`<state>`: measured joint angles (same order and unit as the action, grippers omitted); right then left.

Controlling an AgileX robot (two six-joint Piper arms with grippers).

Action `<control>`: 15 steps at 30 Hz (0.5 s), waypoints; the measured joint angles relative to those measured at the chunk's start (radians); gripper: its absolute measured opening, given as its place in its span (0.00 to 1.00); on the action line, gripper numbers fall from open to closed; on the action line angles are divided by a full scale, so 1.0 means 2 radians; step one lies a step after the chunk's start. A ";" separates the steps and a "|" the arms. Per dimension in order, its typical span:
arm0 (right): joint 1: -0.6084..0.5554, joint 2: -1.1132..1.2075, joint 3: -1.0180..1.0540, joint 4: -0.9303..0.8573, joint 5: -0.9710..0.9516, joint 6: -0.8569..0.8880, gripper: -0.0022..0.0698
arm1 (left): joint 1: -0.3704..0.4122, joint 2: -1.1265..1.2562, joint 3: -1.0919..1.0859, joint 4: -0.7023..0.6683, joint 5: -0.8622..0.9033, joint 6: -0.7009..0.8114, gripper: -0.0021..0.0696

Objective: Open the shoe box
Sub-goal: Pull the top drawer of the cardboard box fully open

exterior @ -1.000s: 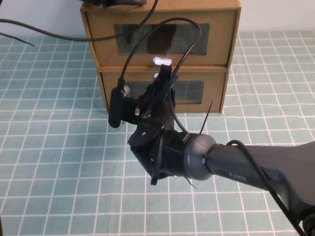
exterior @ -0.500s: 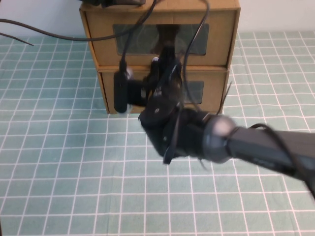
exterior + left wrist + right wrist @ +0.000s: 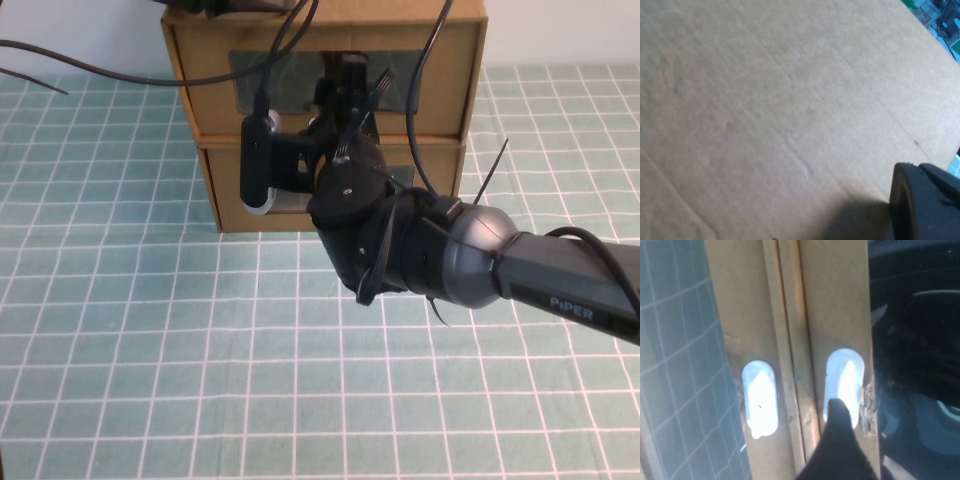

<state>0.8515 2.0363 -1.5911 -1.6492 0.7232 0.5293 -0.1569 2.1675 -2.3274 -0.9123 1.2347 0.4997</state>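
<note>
Two stacked cardboard shoe boxes with dark windows stand at the back, the upper box (image 3: pixel 445 85) on the lower box (image 3: pixel 435 190). My right gripper (image 3: pixel 350 72) is up against the upper box's front at its window and is closed. In the right wrist view, two white pull tabs sit either side of the seam between the boxes. One dark fingertip (image 3: pixel 837 412) lies over the tab (image 3: pixel 847 377) beside the window, and the other tab (image 3: pixel 760 397) is uncovered. My left gripper (image 3: pixel 228 6) rests on the upper box's top (image 3: pixel 790 100).
A green mat with a white grid (image 3: pixel 120 330) covers the table around the boxes. Black cables (image 3: pixel 120 70) trail over the upper box's left side. The right arm (image 3: pixel 560 285) reaches in from the right.
My right gripper has risen from in front of the lower box to the upper box's window and has moved closer to the boxes. The left gripper has stayed put.
</note>
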 joint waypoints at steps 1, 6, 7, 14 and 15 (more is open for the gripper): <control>0.000 0.000 0.000 0.000 0.000 0.000 0.67 | 0.000 0.000 0.000 0.002 0.000 0.000 0.02; 0.000 0.000 0.000 0.000 -0.001 0.000 0.67 | 0.000 0.000 0.000 0.005 0.000 0.000 0.02; 0.000 0.000 0.000 0.000 -0.003 -0.003 0.67 | 0.000 0.000 -0.001 0.005 0.000 0.000 0.02; 0.000 0.000 0.000 0.000 -0.016 -0.012 0.61 | 0.000 0.000 -0.001 0.006 0.001 0.000 0.02; 0.000 0.000 0.000 0.000 -0.016 -0.013 0.60 | 0.000 0.000 -0.001 0.006 0.001 0.000 0.02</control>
<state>0.8515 2.0366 -1.5911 -1.6492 0.6907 0.5024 -0.1569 2.1675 -2.3291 -0.9001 1.2371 0.5006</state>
